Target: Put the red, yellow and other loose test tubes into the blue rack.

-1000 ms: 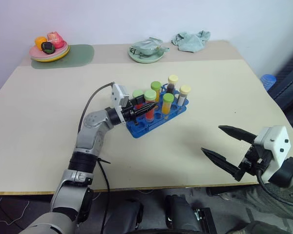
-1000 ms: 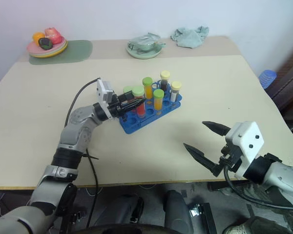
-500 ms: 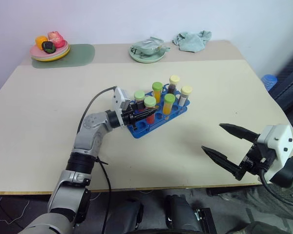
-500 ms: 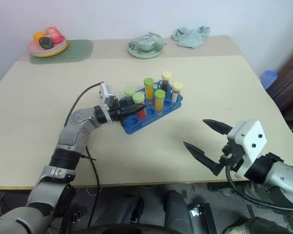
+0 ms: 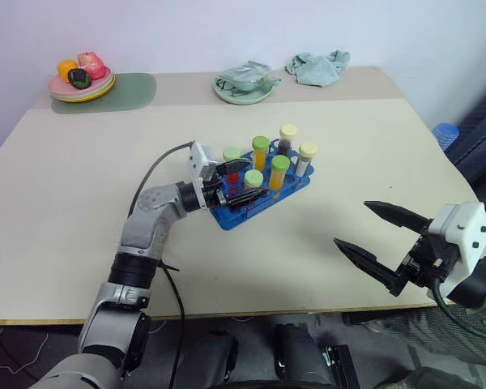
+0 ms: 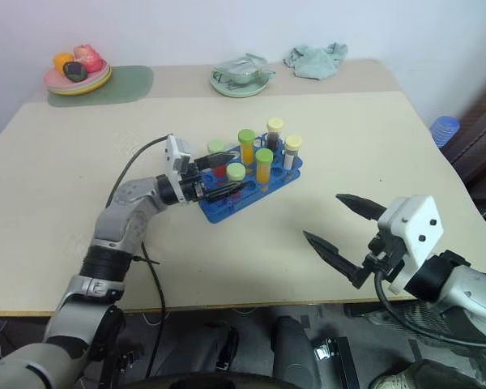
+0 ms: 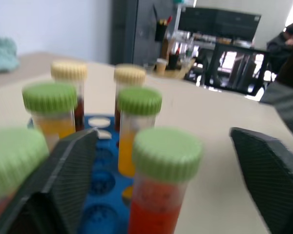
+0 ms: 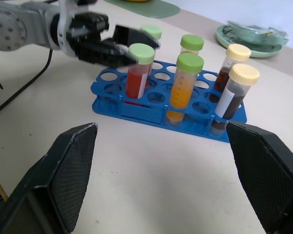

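Head views give us the whole beige tabletop: the bright blue rectangular plastic tube rack sits near its middle with six capped clear tubes standing upright in its round holes. Our left gripper is at the rack's near-left end, its black fingers spread to either side of the green-capped tube of red liquid, which stands in its hole on its own. Our right gripper hangs well apart, over the table's near-right edge, fingers wide and empty. Along the far edge we see a plate of toy fruit on a green mat, a pale green dish and a crumpled teal cloth.

Left wrist view brings us close: the red tube's ribbed green cap sits between the two dark fingers without touching either, and two green-capped yellow-orange tubes and two pale-yellow-capped dark tubes stand behind.

Right wrist view shows the rack side-on, with many empty holes, and the left gripper's fingers straddling the red tube.
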